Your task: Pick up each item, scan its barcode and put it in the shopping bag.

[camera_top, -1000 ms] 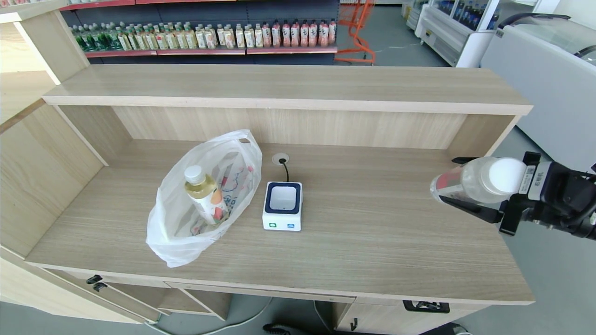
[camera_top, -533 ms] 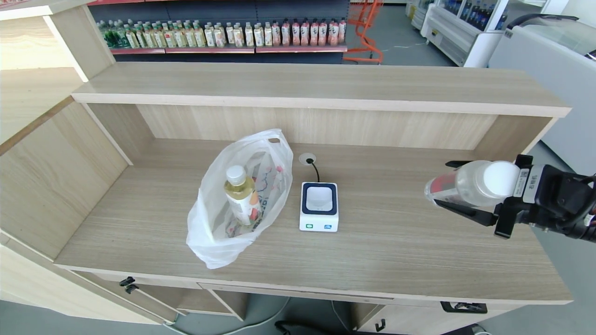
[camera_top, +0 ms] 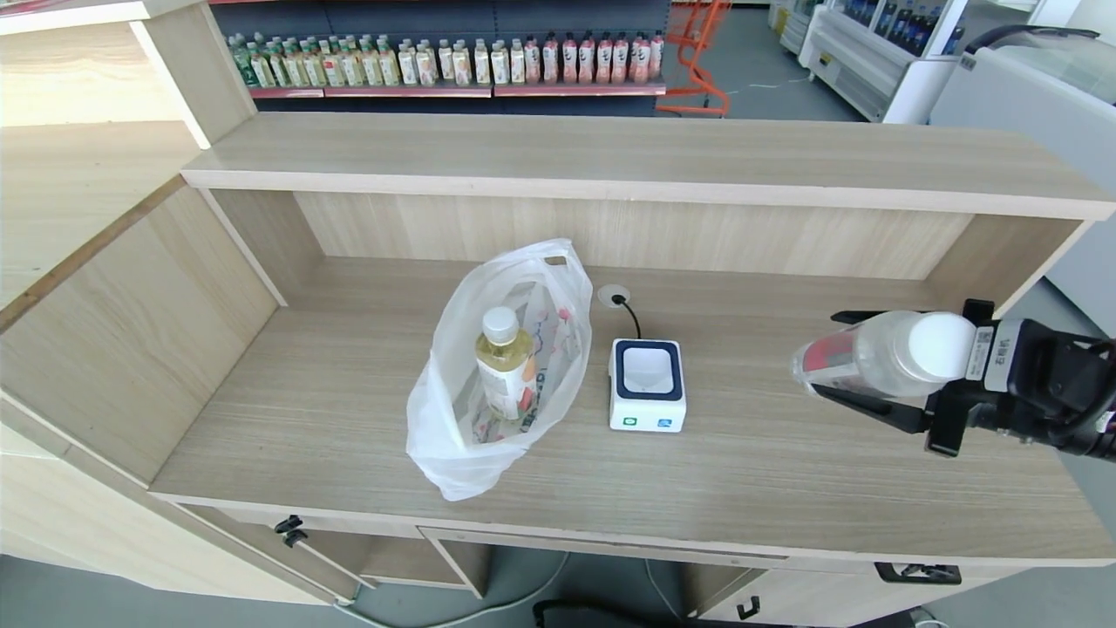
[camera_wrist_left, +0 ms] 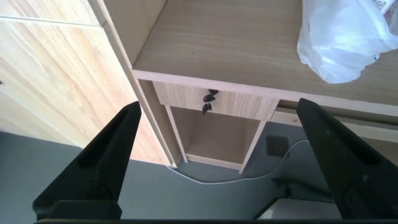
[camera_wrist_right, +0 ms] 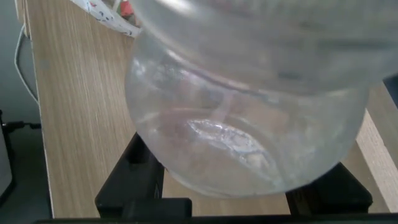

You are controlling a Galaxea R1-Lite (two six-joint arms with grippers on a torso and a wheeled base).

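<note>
**Clear bottle held over the right end of the tabletop**

The clear bottle (camera_top: 881, 353) lies on its side in the air, clamped between my right fingers (camera_top: 872, 406), white cap toward my wrist and red-labelled base pointing toward the scanner (camera_top: 647, 384). It hangs above the right part of the tabletop (camera_top: 785, 471), well apart from the scanner. Just beside the scanner, on its other side, the white shopping bag (camera_top: 453, 419) lies open with a tea bottle (camera_top: 506, 362) inside. My left fingers (camera_wrist_left: 106, 168) are spread wide with nothing between them, held higher than the tabletop's front edge near the bag's corner.
</note>
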